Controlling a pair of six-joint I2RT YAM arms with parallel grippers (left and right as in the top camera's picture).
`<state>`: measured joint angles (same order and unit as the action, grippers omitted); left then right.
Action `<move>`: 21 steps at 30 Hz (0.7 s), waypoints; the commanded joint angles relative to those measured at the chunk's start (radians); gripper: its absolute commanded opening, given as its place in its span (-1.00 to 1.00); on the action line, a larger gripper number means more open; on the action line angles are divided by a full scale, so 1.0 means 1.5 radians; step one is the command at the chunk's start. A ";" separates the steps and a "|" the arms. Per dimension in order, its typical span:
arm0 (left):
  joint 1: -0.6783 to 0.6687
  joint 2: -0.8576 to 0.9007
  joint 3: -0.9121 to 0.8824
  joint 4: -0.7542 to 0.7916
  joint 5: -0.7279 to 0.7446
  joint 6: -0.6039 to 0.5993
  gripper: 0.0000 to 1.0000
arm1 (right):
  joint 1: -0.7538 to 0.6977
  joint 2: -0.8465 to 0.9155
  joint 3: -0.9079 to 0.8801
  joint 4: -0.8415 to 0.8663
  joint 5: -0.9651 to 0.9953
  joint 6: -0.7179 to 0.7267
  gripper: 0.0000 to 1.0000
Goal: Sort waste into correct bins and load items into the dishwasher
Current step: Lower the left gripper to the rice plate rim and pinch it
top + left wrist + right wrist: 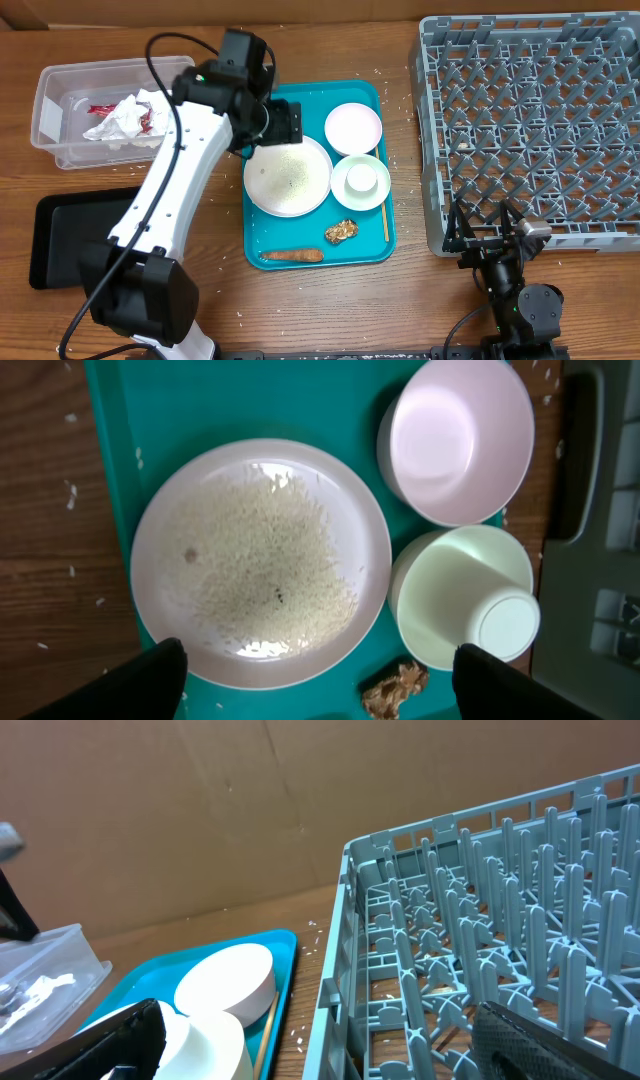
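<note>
The large white plate (288, 178) (260, 560), scattered with rice grains (265, 550), lies on the teal tray (300, 95). An empty white bowl (353, 127) (460, 440) and a second bowl (345, 185) (440, 590) with the upturned cup (361, 179) (505, 625) in it sit to its right. The brown lump (341, 231) (395, 688), the sausage stick (292, 256) and the wooden stick (384, 215) lie on the tray too. My left gripper (285, 125) (320, 685) is open and empty above the plate. My right gripper (490, 235) (330, 1050) is open and empty at the grey rack's (530, 130) (480, 920) front left corner.
The clear tub (60, 100) at the far left holds the crumpled napkin (120, 118) and the red wrapper (100, 108). The black tray (55, 235) lies in front of it. Loose rice grains dot the wooden table around the teal tray.
</note>
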<state>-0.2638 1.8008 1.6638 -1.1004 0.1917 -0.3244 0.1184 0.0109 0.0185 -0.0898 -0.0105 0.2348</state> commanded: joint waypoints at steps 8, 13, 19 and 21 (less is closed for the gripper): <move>-0.032 0.012 -0.153 0.003 0.035 -0.024 0.22 | -0.001 -0.005 -0.007 0.004 0.006 -0.005 1.00; -0.054 0.012 -0.211 0.026 0.015 -0.028 -0.86 | -0.001 -0.005 -0.007 0.004 0.006 -0.005 1.00; -0.056 0.012 -0.279 0.075 0.007 -0.071 -0.92 | -0.001 -0.005 -0.007 0.004 0.006 -0.005 1.00; -0.056 0.012 -0.296 0.088 0.007 -0.085 -0.92 | -0.001 -0.005 -0.007 0.004 0.006 -0.005 1.00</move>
<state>-0.3470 1.8050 1.2587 -0.9890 0.2108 -0.3965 0.1184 0.0109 0.0185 -0.0895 -0.0101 0.2344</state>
